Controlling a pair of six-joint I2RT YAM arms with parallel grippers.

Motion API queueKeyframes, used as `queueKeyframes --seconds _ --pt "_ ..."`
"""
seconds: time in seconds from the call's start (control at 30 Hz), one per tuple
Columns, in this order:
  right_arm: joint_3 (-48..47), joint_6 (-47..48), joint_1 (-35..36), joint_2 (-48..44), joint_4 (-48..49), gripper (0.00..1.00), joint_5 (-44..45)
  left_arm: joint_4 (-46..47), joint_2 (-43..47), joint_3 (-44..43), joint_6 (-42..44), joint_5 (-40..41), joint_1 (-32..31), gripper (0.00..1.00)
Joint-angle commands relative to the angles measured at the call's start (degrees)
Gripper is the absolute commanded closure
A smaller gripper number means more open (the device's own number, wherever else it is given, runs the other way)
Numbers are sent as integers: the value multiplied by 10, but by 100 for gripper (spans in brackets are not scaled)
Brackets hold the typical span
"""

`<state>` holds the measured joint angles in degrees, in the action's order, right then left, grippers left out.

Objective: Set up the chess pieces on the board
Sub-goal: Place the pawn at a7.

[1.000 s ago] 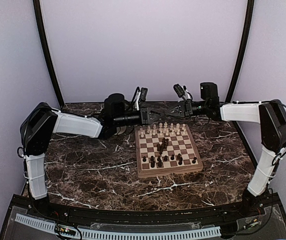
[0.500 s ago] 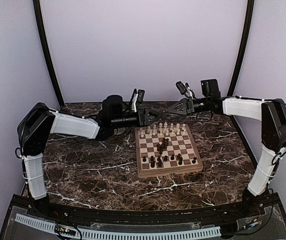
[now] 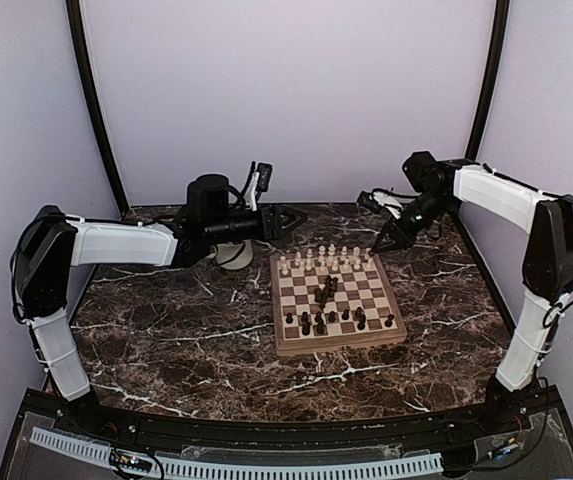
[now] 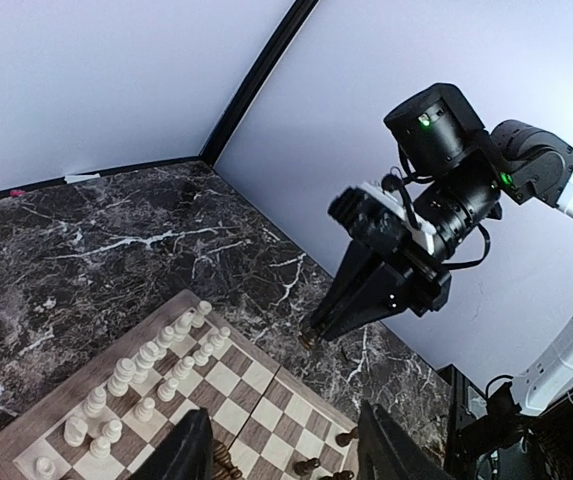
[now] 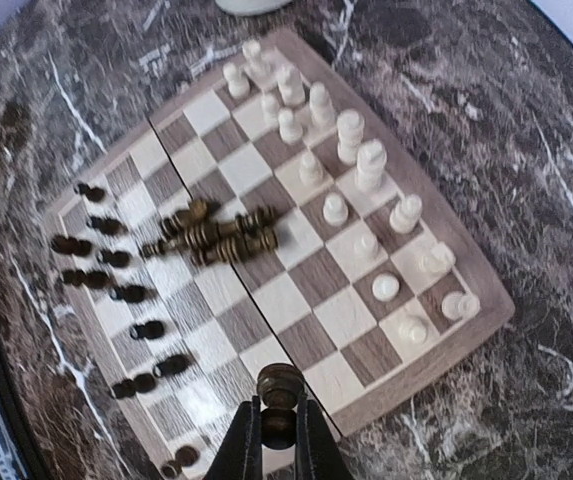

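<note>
Roughly, I'd call this past halfway. The board [image 3: 340, 344] sits mid-frame in the top view on the marble table [image 3: 166, 340]. The cream-white pieces [image 3: 326, 260] stand in two rows along its upper edge, and they look complete as far as I can count at this size. The dark pieces [image 3: 331, 320] along the lower edge are patchier. Several stand upright in the two lower rows, but a small heap of dark pieces [image 5: 221, 235] lies toppled on the middle squares. One more dark piece [image 5: 278, 385] is pinched upright between the closed jaws of my right gripper [image 5: 278, 425], which hangs by the board's upper right corner in the top view. My left gripper [image 4: 286, 455] hovers off the upper left corner, jaws apart with nothing between them. What's left, by my reckoning, is to seat the held piece, then stand the heap up in the gaps on the dark side.
</note>
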<state>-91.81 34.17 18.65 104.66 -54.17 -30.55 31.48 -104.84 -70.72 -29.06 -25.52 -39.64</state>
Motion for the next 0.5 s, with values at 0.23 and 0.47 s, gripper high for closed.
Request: queueKeyframes --seconds 0.23,0.47 --pt "107 106 96 -26 -55 100 232 -49 38 7 28 36 8 48" --pt "155 105 113 -36 -23 99 255 -55 39 6 28 40 9 48"
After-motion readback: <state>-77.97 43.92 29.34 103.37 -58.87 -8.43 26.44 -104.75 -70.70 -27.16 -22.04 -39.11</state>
